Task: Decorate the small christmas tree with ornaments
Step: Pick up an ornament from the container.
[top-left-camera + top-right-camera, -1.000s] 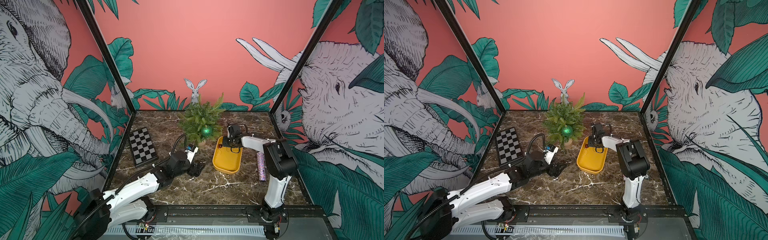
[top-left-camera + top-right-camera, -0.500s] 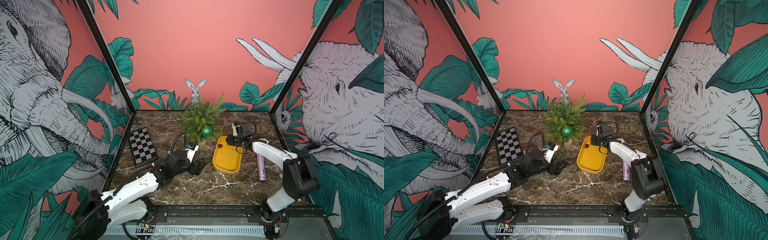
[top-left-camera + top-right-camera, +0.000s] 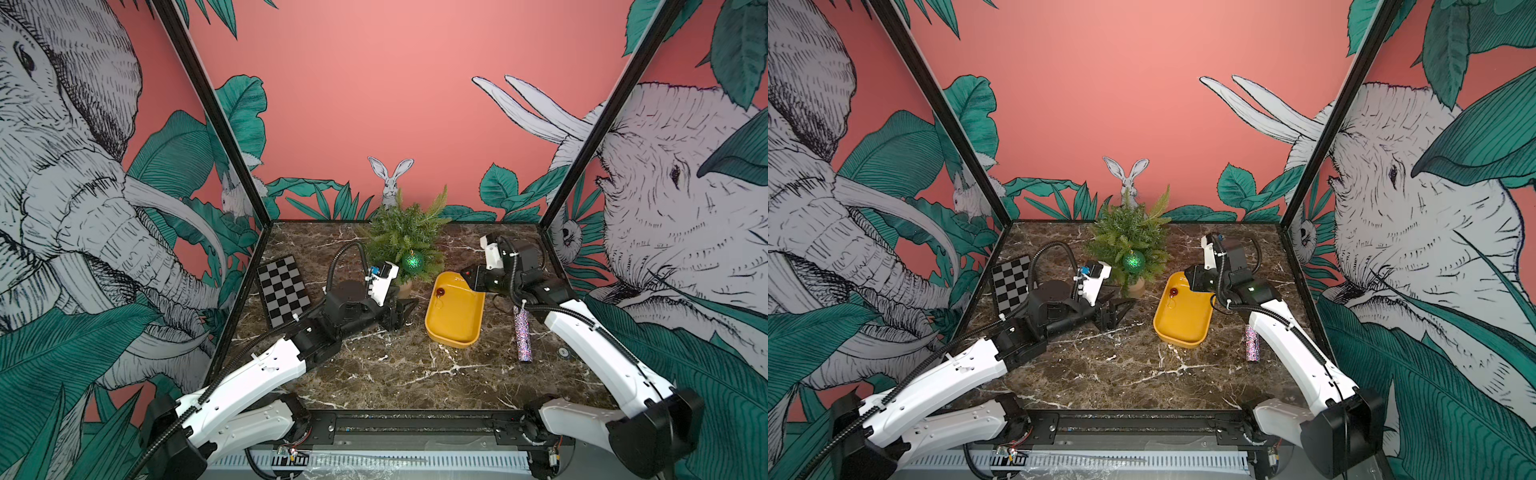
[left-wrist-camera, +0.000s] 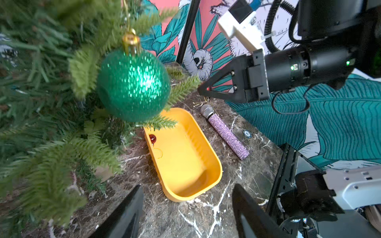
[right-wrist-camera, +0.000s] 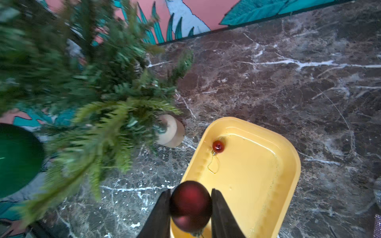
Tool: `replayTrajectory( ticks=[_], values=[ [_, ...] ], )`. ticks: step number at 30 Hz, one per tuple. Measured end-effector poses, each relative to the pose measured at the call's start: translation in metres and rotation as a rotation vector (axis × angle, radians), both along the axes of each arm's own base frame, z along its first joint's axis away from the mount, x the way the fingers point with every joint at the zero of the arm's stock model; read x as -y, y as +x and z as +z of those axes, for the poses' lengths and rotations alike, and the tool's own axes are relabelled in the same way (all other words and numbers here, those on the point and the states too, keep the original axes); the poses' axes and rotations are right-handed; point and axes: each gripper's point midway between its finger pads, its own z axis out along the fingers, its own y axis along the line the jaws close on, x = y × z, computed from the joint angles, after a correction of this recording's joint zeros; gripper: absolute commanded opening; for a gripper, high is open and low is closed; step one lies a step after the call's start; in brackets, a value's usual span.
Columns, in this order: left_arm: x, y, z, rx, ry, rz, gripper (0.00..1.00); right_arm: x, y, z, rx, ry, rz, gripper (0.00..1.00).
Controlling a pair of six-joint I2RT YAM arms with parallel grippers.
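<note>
Two of three balls are off the small christmas tree (image 3: pixel 405 237). Right claw (image 5: pixel 191 192) clamps one dark red ball (image 5: pixel 190 206) over the yellow tray (image 3: pixel 455 320) rim; second red ball (image 3: pixel 440 292) lies inside tray, string loop beside it. Glittery green ball (image 3: pixel 412 261) hangs on the tree at rear of desk (image 3: pixel 395 374). Left claw (image 3: pixel 405 311) is parted, empty, raised beside tan pot (image 5: pixel 172 131). Purple glitter stick (image 3: pixel 521 336) lies right of tray.

The tree (image 3: pixel 405 237) is green, its hanging ball (image 3: pixel 412 261) glittery green. The yellow tray (image 3: pixel 455 328) holds a shiny red ball (image 5: pixel 218 146); the gripped ball (image 5: pixel 190 206) is dark red. The board (image 3: pixel 284 291) is black-and-grey checked.
</note>
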Motion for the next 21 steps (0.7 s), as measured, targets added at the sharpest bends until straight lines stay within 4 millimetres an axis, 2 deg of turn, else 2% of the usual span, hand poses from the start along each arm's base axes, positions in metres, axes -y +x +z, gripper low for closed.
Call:
replayTrajectory(
  ticks=[7, 11, 16, 21],
  values=[
    [0.003, 0.015, 0.058, 0.065, -0.031, 0.016, 0.56, -0.021, -0.005, 0.084, 0.14, 0.079, 0.063, 0.3],
    [0.002, 0.026, 0.086, 0.099, -0.035, 0.029, 0.52, -0.03, -0.005, 0.123, 0.201, 0.128, 0.089, 0.3],
    [0.001, 0.038, 0.109, 0.116, -0.038, 0.039, 0.51, -0.045, 0.002, 0.153, 0.237, 0.17, 0.118, 0.3],
    [0.012, 0.05, 0.128, 0.12, -0.036, 0.014, 0.38, -0.055, 0.011, 0.167, 0.242, 0.195, 0.122, 0.3]
  ],
)
